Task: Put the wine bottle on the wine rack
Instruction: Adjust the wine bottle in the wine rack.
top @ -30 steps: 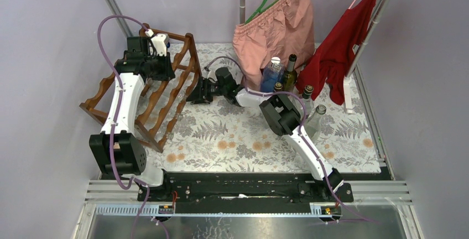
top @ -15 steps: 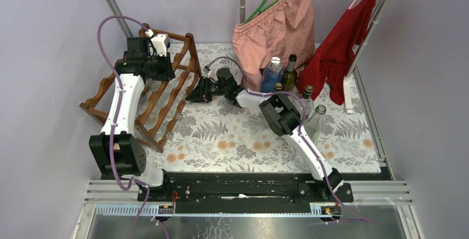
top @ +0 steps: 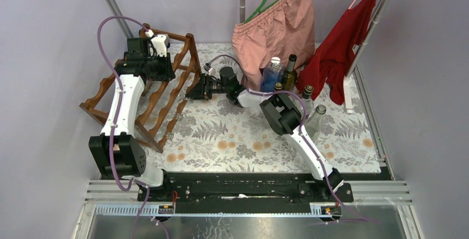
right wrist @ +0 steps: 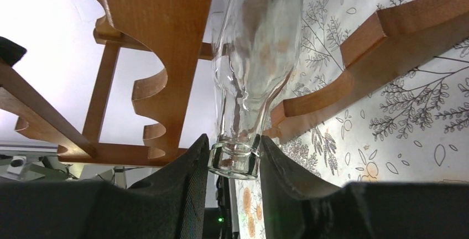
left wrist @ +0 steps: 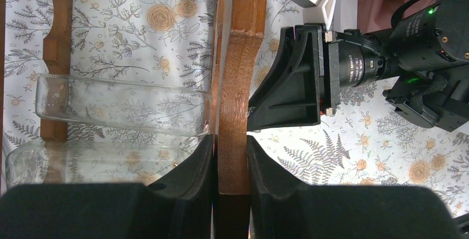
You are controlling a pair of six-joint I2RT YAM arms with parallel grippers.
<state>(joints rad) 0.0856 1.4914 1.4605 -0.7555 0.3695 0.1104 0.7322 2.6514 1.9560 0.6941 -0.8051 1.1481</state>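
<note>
Glass wine bottle (right wrist: 251, 67), base cut off, neck between right fingers (right wrist: 188, 183).

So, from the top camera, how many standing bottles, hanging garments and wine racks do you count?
Standing bottles: 5, at the back of the table, some partly hidden
Hanging garments: 2, one pink and one red
Wine rack: 1
Total: 8
</note>
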